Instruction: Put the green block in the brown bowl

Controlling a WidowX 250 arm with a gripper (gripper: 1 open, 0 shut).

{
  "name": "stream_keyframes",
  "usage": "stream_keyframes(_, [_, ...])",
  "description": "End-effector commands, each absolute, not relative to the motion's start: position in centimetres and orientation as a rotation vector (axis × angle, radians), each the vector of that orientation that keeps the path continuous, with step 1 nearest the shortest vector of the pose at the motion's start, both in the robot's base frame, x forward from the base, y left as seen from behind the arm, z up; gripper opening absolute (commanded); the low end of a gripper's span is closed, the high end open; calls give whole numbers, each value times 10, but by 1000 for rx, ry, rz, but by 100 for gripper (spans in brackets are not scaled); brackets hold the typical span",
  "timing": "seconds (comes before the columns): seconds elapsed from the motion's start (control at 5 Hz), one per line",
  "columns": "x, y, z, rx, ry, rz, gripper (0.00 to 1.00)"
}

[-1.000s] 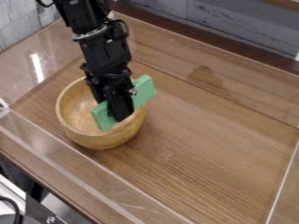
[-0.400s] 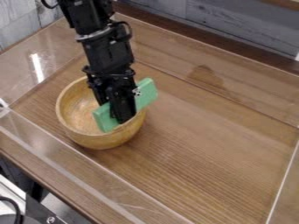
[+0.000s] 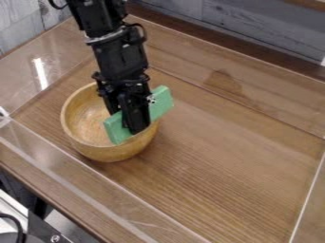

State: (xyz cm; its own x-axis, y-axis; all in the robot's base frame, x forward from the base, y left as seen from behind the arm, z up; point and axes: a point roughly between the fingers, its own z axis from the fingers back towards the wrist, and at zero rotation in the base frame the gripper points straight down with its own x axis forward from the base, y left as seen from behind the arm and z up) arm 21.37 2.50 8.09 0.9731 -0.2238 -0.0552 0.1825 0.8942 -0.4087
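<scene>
Wooden table [image 3: 241,142] surrounds brown bowl [image 3: 89,140]; claw [image 3: 133,121] grips green block [image 3: 137,116].

The arm is mostly matte black, built of blocky, boxy segments with ridged housings, ending in a narrow black two-fingered gripper [image 3: 132,121] of flat, straight fingers.

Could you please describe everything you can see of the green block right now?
The green block is a small flat bar of plain matte green. It is tilted, its upper end rising past the right rim of the brown bowl and its lower end down inside the bowl. The black gripper is closed across its middle, hiding part of it. Whether its lower end touches the bowl cannot be told.
</scene>
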Motion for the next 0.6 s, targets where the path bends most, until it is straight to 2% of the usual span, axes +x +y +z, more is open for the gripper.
stream_keyframes(0.0, [222,26,89,-403,73,-222,0])
stream_keyframes(0.4, [223,25,87,-414,91,-219,0])
